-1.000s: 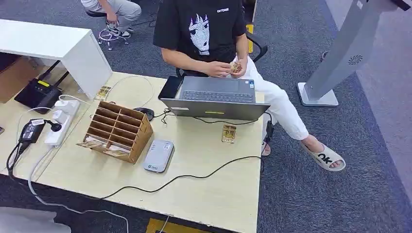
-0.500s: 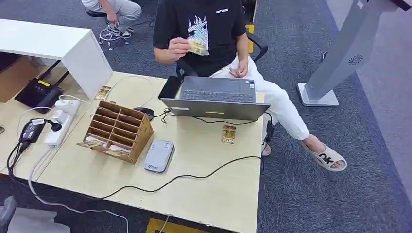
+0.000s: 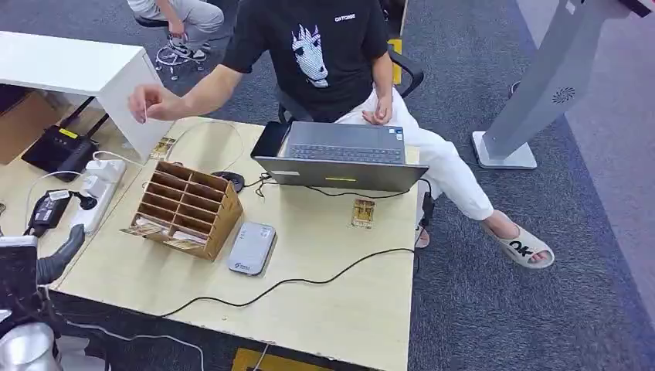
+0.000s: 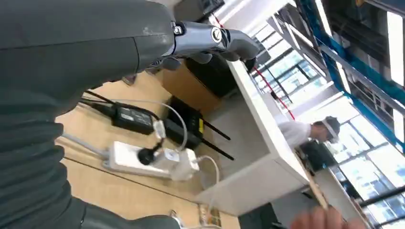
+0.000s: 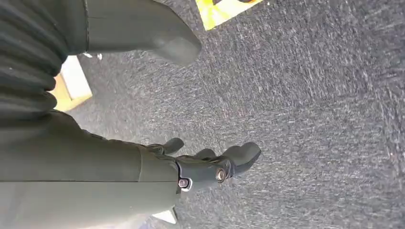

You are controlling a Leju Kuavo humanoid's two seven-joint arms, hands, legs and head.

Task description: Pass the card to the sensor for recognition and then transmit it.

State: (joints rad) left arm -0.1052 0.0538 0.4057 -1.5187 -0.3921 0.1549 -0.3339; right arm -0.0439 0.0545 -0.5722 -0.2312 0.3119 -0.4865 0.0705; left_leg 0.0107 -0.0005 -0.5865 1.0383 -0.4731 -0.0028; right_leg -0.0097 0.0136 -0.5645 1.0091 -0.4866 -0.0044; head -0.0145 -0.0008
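1. At the far left edge of the head view, the robot's left hand point(image 3: 58, 259) pokes up by the table point(image 3: 332, 309) corner, fingers apart and holding nothing; the left wrist view shows the same hand point(image 4: 210, 40) spread out with nothing in it.
2. Just past it on the table sit a black power adapter point(image 3: 49, 209) and a white power strip point(image 3: 96, 192), with a black router point(image 3: 60, 147) further back under the white desk point(image 3: 77, 66).
3. Above those, a person's hand point(image 3: 147, 100) reaches out over the table's back left corner, pinching a card point(image 3: 144, 114) seen edge-on, so I can't make out its face.
4. A card lies flat on the table point(image 3: 163, 147) right by the white desk's side panel.
5. Next comes the wooden slotted organizer point(image 3: 185, 207), with a couple of cards sticking out of its lower slots.
6. Just right of it sits the grey sensor point(image 3: 252, 247), with a black cable point(image 3: 309, 280) running across the table in front of it.
7. Behind it is an open laptop point(image 3: 344, 154), the seated person right behind that.
8. Another card point(image 3: 364, 212) lies in front of the laptop, well apart from the sensor.
9. The right hand point(image 5: 210, 164) hangs over grey carpet point(image 5: 310, 95), fingers loosely apart and gripping nothing.
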